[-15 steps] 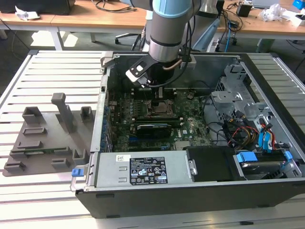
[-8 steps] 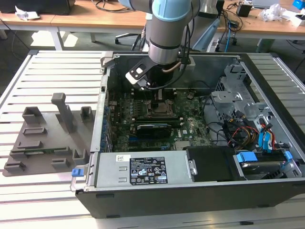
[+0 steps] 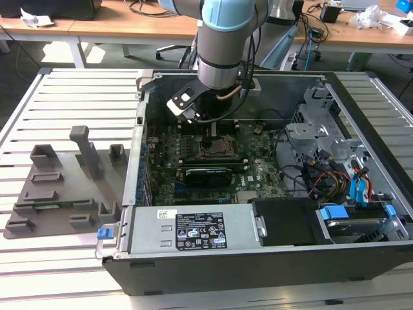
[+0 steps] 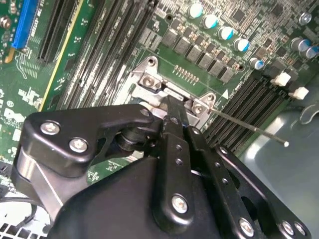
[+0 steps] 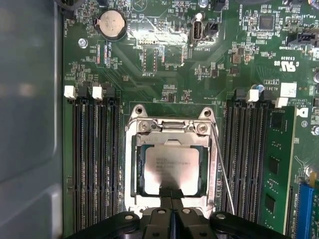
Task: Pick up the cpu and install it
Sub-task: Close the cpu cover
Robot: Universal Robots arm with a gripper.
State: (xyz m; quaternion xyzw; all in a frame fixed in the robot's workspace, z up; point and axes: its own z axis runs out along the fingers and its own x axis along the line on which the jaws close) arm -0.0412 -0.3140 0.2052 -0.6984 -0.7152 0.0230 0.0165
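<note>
The cpu (image 5: 169,164), a flat square chip with a pale silvery top, lies flat inside the socket frame (image 5: 130,164) on the green motherboard in the first wrist view. My gripper (image 5: 172,192) has its two black fingers pressed together, and their tips stand at the chip's edge. The thin metal lever (image 5: 223,169) stands open beside the socket. In the second wrist view the gripper (image 4: 172,105) reaches down to the frame's hinge end (image 4: 149,79), and its body hides the chip. In the exterior view the gripper (image 3: 211,132) hangs just above the socket (image 3: 216,150) inside the computer case (image 3: 271,271).
Memory slots (image 5: 94,159) flank the socket on both sides. A long black card (image 3: 208,174) lies just in front of the socket, with the power supply (image 3: 193,227) nearer still. Drive cages and cables (image 3: 335,161) fill the case's right. A grey fixture (image 3: 64,187) sits outside on the left.
</note>
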